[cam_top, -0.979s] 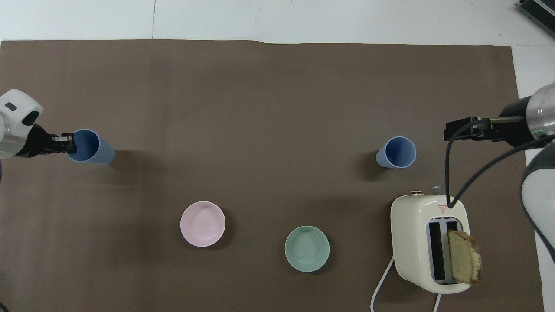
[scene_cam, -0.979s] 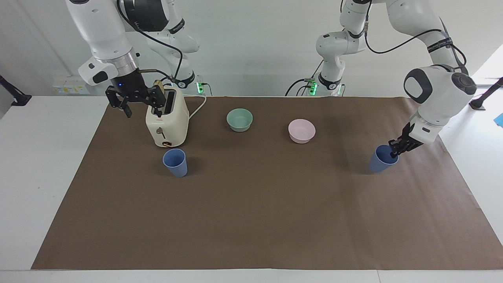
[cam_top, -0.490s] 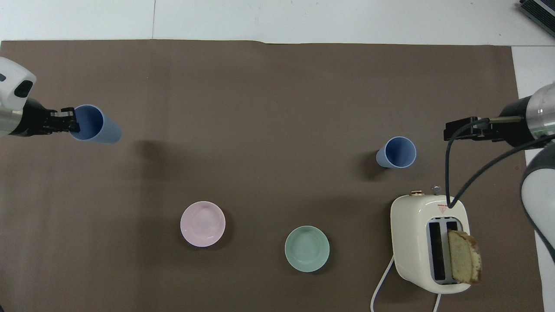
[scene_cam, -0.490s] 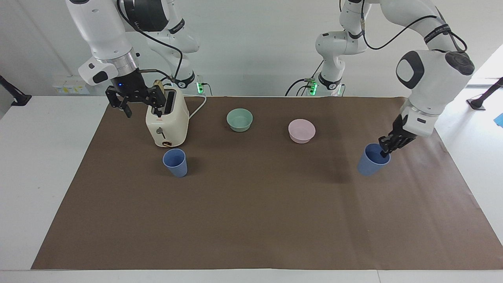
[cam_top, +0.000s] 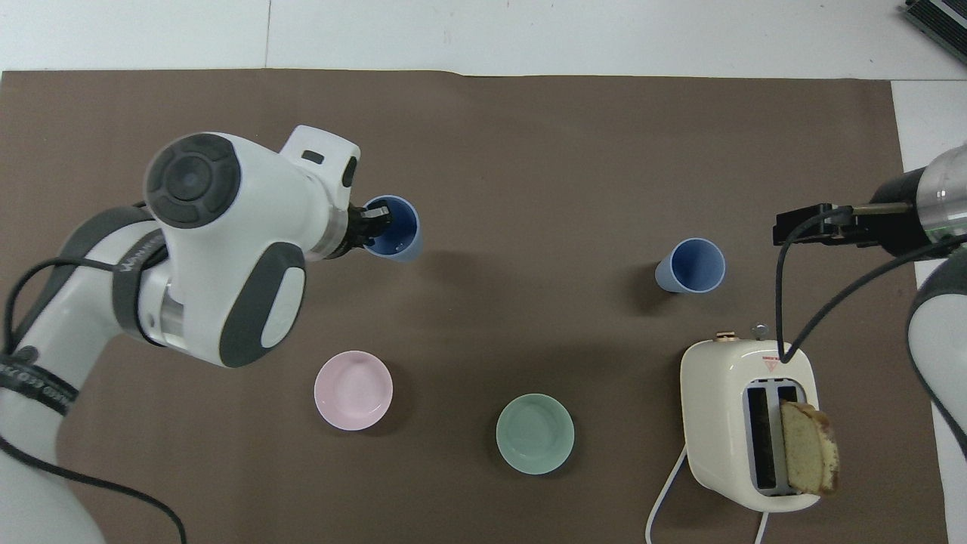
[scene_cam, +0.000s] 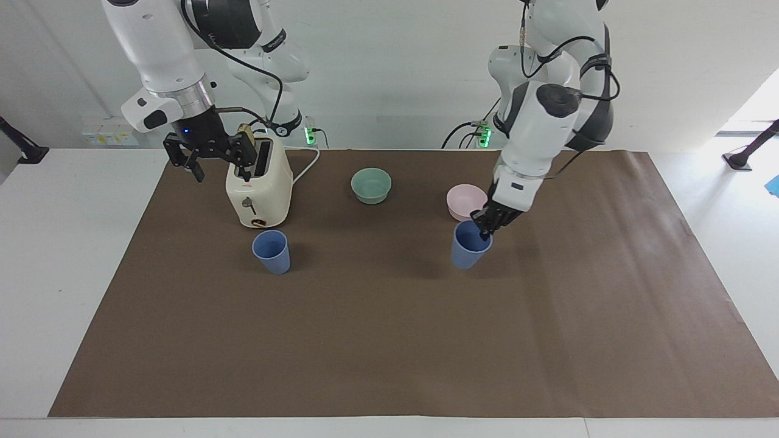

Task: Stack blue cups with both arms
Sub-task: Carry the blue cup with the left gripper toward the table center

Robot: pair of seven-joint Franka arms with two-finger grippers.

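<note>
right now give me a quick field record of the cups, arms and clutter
held cup: blue cup, tilted, off the table, beside the pink bowl
left gripper: shut on held cup's rim
standing cup: blue cup, upright in front of the toaster
right gripper: open, waiting over the toaster's end
stacked: not yet
clutter: green bowl, bread slice in toaster slot

A brown paper sheet [scene_cam: 389,340] covers my white table [scene_cam: 55,255]; a plain white wall [scene_cam: 389,67] stands past it, daylight at one end.

bare mat [scene_cam: 371,316] between cups; toaster [scene_cam: 258,188] crowds one.
</note>
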